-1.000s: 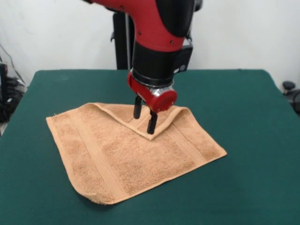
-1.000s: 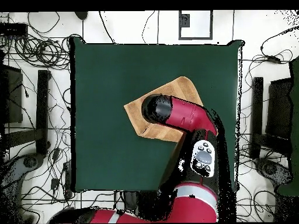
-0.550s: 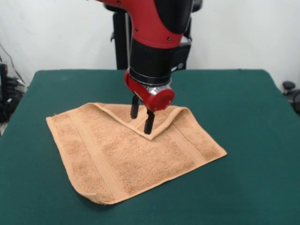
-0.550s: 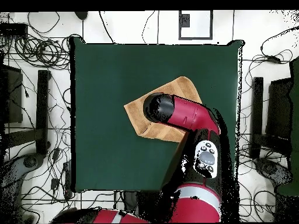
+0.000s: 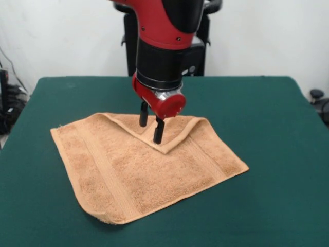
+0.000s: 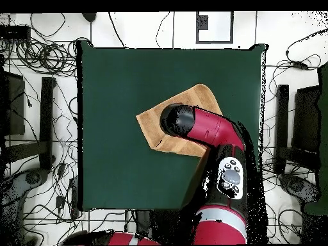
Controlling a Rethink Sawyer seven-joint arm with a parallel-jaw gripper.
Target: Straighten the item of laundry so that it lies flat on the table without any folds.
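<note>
One corner of the towel [image 5: 139, 167] is folded back on the table [image 5: 267, 113].
Gripper [image 5: 151, 125] hovers over that flap, fingers parted, holding nothing; towel sits diagonal.

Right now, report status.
Pincer open, over the folded-over corner. Towel not flat on table, that fold unopened. Nothing in the way.

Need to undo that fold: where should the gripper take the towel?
Grip the pointed tip of the folded-over corner of the towel, coming straight down. That flap lies doubled over the top, its tip just beside the open gripper, so it probably lifts free.
</note>
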